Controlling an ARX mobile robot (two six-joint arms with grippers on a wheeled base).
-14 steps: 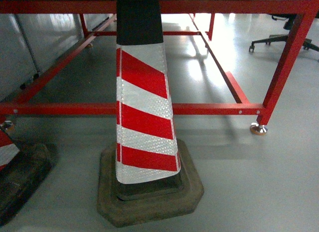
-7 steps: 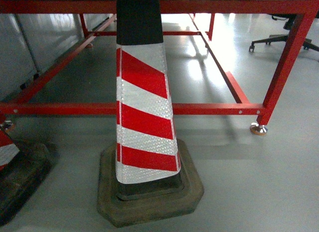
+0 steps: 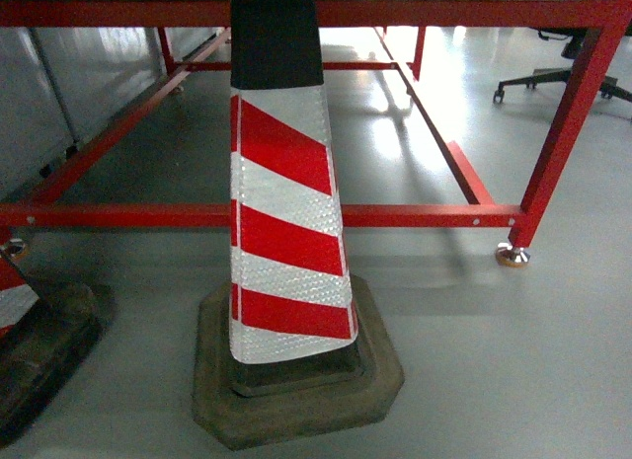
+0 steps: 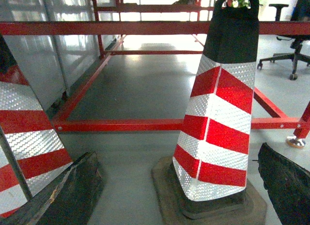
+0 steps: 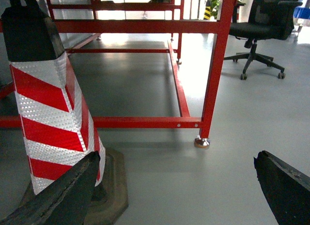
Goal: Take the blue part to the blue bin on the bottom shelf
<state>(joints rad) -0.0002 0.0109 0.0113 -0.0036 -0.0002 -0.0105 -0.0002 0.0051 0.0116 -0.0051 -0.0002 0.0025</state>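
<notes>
The blue part, the blue bin and the bottom shelf are out of view in all three views. In the left wrist view my left gripper [image 4: 175, 155] is open, its dark fingers [image 4: 286, 186] spread wide at the lower corners with only floor and a cone between them. In the right wrist view my right gripper [image 5: 177, 157] is also open and holds nothing; its fingers [image 5: 286, 188] frame bare grey floor. Neither gripper shows in the head view.
A red-and-white striped traffic cone [image 3: 286, 222] on a dark rubber base [image 3: 296, 380] stands close in front. A second cone [image 4: 24, 138] is at the left. Behind runs a low red steel frame [image 3: 425, 215] with a footed post [image 5: 202, 142]. An office chair [image 5: 259, 26] stands far right.
</notes>
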